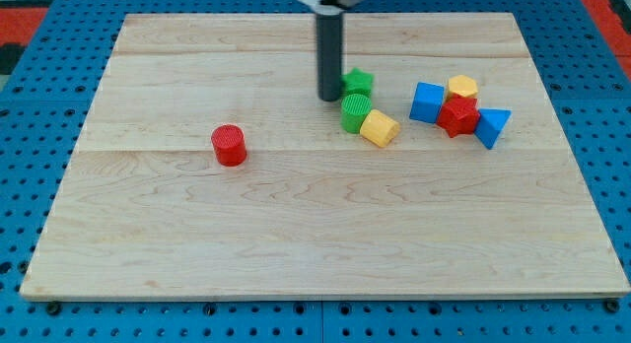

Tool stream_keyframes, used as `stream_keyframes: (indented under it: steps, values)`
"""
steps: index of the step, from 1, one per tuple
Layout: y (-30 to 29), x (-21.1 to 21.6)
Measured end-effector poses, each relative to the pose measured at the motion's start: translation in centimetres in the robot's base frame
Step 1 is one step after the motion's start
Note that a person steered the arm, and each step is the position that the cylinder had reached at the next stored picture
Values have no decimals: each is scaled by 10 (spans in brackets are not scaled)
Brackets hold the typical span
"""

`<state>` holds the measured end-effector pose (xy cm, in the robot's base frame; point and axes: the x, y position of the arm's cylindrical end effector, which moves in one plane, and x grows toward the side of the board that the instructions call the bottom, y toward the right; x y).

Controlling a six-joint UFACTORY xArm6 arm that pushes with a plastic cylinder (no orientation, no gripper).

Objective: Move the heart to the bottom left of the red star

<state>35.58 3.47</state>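
Just left: my tip (329, 98) (green blocks (357, 84)).

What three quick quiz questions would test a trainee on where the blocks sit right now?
1. True or false: my tip is at the view's left of the green blocks.
2. Which block sits alone? A) red cylinder B) red star C) blue cube
3. Fill in: the yellow block next to the green cylinder lies at the view's ____ of it.

Key: 1 true, it stands just beside the green block nearest the view's top. 2 A, far toward the view's left. 3 right, slightly lower.
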Motion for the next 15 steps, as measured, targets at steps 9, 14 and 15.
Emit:
stream_keyframes:
  steps: [9,14,15]
  values:
    - [152,135]
    - [61,129]
    - [42,129]
